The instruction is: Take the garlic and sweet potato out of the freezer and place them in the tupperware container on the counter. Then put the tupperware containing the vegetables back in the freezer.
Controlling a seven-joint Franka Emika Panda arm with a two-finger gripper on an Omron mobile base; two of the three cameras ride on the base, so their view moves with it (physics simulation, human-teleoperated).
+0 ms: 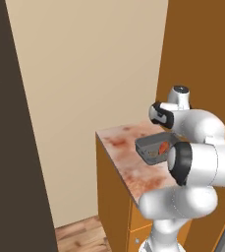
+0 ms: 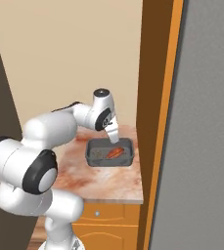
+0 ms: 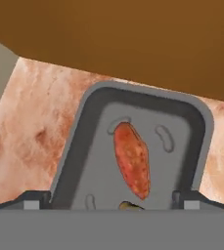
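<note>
the jaws (image 2: 114, 139) stood wide open and held nothing, hanging just above the tupperware container (image 2: 95, 160) on the bench (image 2: 108, 188). in the hand view the two dark finger tips (image 3: 33, 199) sat well apart at the bottom, one on each side of the tub's near end, with the tub's grey floor between them.

the sweet potato (image 3: 131, 160) lay inside the tub, below and ahead of the jaws, near the middle of the floor. in the hand view its long axis ran straight away from the jaws, along the tub's length, with its narrower tip at the near end. a small yellowish-brown scrap (image 3: 128, 206) showed at the tub's near end, between the finger tips; what it was could not be told.

beyond the tub's far rim rose an orange wooden panel (image 3: 133, 44), close behind the container. to one side of the jaws, in the right base view, stood the orange panel's edge and then the wide grey face of the freezer (image 2: 201, 122). on the other side the bench ran bare to its edge, with a beige wall (image 1: 89, 98) behind.

the right base view showed the tub from the side with the potato as a slanted orange streak (image 2: 115, 153), and a cabinet knob (image 2: 98, 213) under the bench. in the left base view the arm's white links covered only the right end of the tub (image 1: 144, 147), leaving the orange (image 1: 162, 147) potato showing.
</note>
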